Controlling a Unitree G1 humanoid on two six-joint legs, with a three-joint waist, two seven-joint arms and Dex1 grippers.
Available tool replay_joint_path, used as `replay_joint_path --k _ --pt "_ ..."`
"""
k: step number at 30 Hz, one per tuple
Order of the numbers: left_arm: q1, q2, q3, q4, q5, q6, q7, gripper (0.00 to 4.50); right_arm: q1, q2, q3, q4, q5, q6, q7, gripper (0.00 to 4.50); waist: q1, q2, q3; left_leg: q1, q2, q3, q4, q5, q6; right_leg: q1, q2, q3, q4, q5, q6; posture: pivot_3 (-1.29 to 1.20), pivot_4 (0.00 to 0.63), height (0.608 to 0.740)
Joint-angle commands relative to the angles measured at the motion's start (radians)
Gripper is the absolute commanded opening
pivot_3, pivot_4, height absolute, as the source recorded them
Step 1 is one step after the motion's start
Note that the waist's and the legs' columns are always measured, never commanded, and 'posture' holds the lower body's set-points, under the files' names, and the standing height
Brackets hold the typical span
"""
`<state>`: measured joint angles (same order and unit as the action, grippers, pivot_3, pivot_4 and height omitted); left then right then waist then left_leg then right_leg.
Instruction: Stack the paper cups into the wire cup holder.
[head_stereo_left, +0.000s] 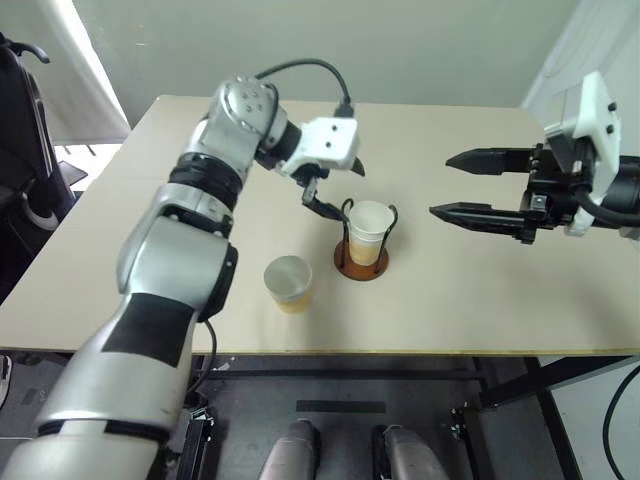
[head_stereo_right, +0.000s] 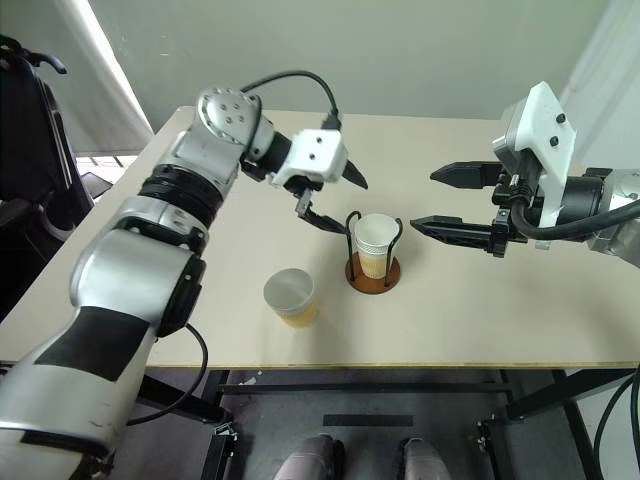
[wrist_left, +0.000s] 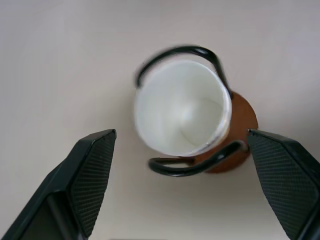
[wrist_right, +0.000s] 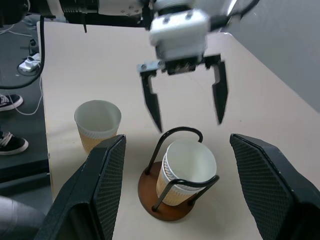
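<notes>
Now, wire cup holder (head_stereo_left: 361, 262): held nested paper cups (head_stereo_left: 369, 230), just below spread left gripper (head_stereo_left: 340, 190).
Loose cup (head_stereo_left: 289, 283): stood empty on counter (head_stereo_left: 470, 290).
Right gripper (head_stereo_left: 455, 186): spread, empty.

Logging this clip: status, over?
Left gripper open above the wire cup holder. Right gripper open, empty. Cups nested in holder; one cup on table. Nothing in the way.
</notes>
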<state>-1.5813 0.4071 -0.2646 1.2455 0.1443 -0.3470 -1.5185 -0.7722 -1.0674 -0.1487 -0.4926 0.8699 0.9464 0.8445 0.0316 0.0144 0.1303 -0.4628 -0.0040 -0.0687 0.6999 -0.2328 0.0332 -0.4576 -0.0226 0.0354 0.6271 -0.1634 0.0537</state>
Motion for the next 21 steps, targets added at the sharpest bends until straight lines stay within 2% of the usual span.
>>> replay_joint_path --k 1,6,11,16,21 --pt "-0.049 0.043 0.114 -0.017 -0.095 0.143 -0.019 4.47 -0.026 0.001 -0.024 -0.011 0.027 0.001 0.011 3.35 -0.002 0.0 0.0 0.0 -0.001 0.002 -0.001 0.0 0.0 -0.001 0.002 0.0 0.0 0.0 0.0 0.0 0.15 0.74" --pt "-0.029 0.118 0.174 -0.052 -0.16 0.325 -0.092 4.47 -0.039 0.018 -0.01 -0.025 0.072 0.023 0.014 3.35 -0.005 0.001 0.0 0.0 0.0 0.002 -0.001 0.0 0.0 -0.001 0.001 0.0 0.0 -0.001 0.0 0.0 0.15 0.74" --pt "0.047 0.204 0.168 -0.159 -0.301 0.516 -0.096 4.47 -0.078 0.057 0.059 -0.035 0.076 0.037 0.018 3.35 -0.006 0.002 0.0 0.001 -0.001 0.001 0.0 0.001 -0.001 -0.002 0.001 0.001 0.001 -0.001 -0.001 0.0 0.15 0.74" --pt "0.17 0.294 0.124 -0.335 -0.421 0.615 -0.096 4.47 -0.106 0.09 0.192 -0.051 -0.026 -0.003 0.043 3.35 -0.011 0.001 0.0 0.002 -0.001 0.002 -0.001 0.002 -0.002 -0.002 0.004 -0.001 0.002 -0.001 -0.003 0.0 0.15 0.74" --pt "0.275 0.38 0.132 -0.427 -0.439 0.606 -0.096 4.47 -0.16 0.17 0.343 -0.014 -0.17 -0.072 0.062 3.35 -0.015 0.001 0.0 0.003 -0.001 0.0 0.0 0.002 -0.003 -0.002 0.004 -0.002 0.003 -0.001 -0.005 0.0 0.15 0.74"
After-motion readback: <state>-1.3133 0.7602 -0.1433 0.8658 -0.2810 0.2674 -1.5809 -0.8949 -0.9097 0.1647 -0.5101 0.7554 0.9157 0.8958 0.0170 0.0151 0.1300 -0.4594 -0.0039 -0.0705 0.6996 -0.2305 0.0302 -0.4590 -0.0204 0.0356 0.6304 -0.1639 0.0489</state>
